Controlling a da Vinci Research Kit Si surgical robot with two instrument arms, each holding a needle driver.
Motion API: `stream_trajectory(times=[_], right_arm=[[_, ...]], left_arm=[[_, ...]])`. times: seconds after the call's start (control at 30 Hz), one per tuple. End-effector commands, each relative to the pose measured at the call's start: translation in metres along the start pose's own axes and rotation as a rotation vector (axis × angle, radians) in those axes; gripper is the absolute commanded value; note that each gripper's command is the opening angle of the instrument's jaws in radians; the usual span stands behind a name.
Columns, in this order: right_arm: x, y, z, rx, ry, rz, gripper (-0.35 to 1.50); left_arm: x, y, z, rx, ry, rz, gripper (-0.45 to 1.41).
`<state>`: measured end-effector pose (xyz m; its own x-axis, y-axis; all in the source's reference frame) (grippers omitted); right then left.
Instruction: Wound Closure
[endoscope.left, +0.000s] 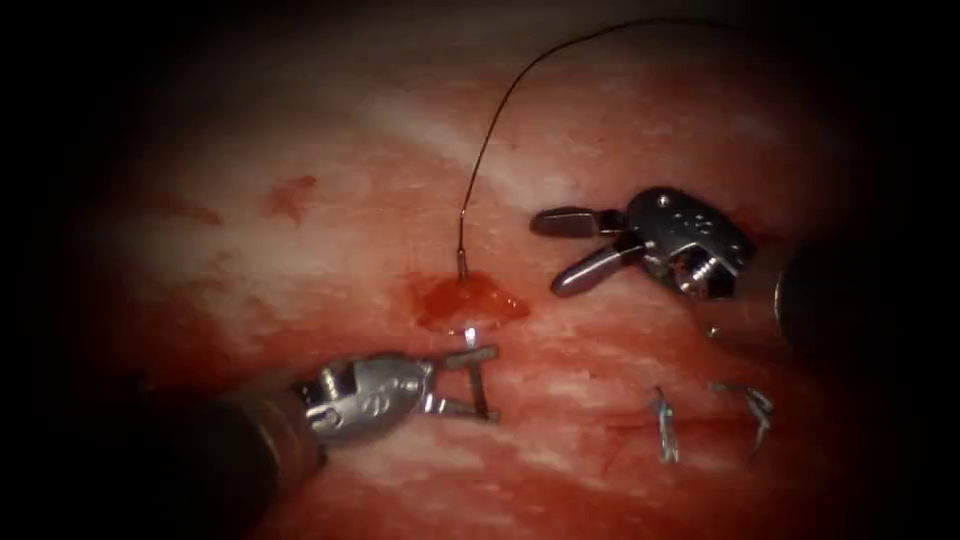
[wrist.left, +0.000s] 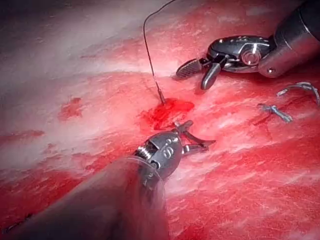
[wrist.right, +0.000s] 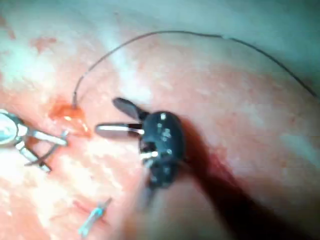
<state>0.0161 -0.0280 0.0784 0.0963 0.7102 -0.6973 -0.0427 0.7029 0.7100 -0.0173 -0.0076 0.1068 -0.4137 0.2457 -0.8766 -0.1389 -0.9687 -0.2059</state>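
Note:
The needle (endoscope.left: 462, 264) is in the tissue (endoscope.left: 300, 250). Its thread end sticks up at the top of a pool of red fluid (endoscope.left: 468, 303), which hides the cut beneath it; the needle's tip end has come out at the lower edge, between my left tool's jaws. A bright glint lies at the pool's lower edge. The dark thread (endoscope.left: 500, 110) arcs up and away to the right. My left tool (endoscope.left: 484, 384) sits just below the pool with its jaws open and nothing held; I cannot tell if they touch the needle. My right tool (endoscope.left: 548, 255) hovers to the right of the pool, jaws open and empty. In the wrist views, the left tool (wrist.left: 202, 133) and right tool (wrist.right: 106, 116) also stand open.
Two finished stitches with cut thread ends (endoscope.left: 663, 428) (endoscope.left: 756, 404) lie lower right of the pool. A small red smear (endoscope.left: 288, 194) marks the tissue at upper left.

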Motion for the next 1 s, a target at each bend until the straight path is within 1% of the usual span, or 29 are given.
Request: stream_trajectory(times=[0.03, 0.07, 0.1, 0.2, 0.33, 0.43, 0.47, 0.5, 0.7, 0.8, 0.83, 0.9, 1.0], right_arm=[[-0.0011, 0.0001, 0.0008, 0.003, 0.002, 0.0, 1.16], [-0.0013, 0.0001, 0.0008, 0.003, 0.001, -0.001, 1.16], [-0.0016, -0.0001, 0.0008, 0.003, 0.001, -0.01, 1.16], [-0.0022, -0.0004, 0.0009, 0.003, 0.001, -0.01, 1.15], [-0.0028, -0.0006, 0.001, 0.002, 0.003, 0.002, 1.15], [-0.0033, -0.0009, 0.0011, 0.003, 0.003, 0.009, 1.15], [-0.0036, -0.0011, 0.0012, 0.002, 0.003, 0.017, 1.15], [-0.0036, -0.0011, 0.0012, 0.002, 0.003, 0.017, 1.15], [-0.0049, -0.0017, 0.0017, 0.004, 0.003, 0.04, 1.13], [-0.0053, -0.002, 0.0019, 0.002, 0.002, 0.047, 1.13], [-0.0055, -0.0021, 0.0019, 0.003, 0.002, 0.051, 1.13], [-0.0057, -0.0022, 0.0019, 0.003, 0.002, 0.055, 1.15], [-0.006, -0.0027, 0.0019, 0.004, 0.002, 0.077, 1.16]], left_arm=[[-0.0006, 0.0001, 0.0011, 0.002, 0.003, -0.007, -0.13], [-0.0006, 0.0001, 0.0011, 0.002, 0.003, -0.031, -0.33], [-0.0005, 0.0, 0.0009, -0.001, 0.006, -0.114, -0.45], [-0.0001, 0.0001, 0.0003, -0.018, 0.019, -0.212, -0.45], [0.0014, 0.0001, -0.0008, -0.044, 0.09, -0.352, -0.45], [0.0026, 0.0003, -0.0015, -0.07, 0.135, -0.42, -0.45], [0.0034, 0.0004, -0.002, -0.089, 0.167, -0.455, -0.45], [0.0034, 0.0004, -0.002, -0.089, 0.167, -0.455, -0.45], [0.0055, 0.0013, -0.0027, -0.152, 0.258, -0.554, -0.45], [0.0062, 0.0017, -0.0029, -0.184, 0.28, -0.552, -0.45], [0.0064, 0.0018, -0.003, -0.191, 0.285, -0.527, -0.45], [0.0067, 0.0019, -0.0031, -0.173, 0.293, -0.438, -0.45], [0.0071, 0.0021, -0.0034, -0.13, 0.25, -0.27, -0.45]])
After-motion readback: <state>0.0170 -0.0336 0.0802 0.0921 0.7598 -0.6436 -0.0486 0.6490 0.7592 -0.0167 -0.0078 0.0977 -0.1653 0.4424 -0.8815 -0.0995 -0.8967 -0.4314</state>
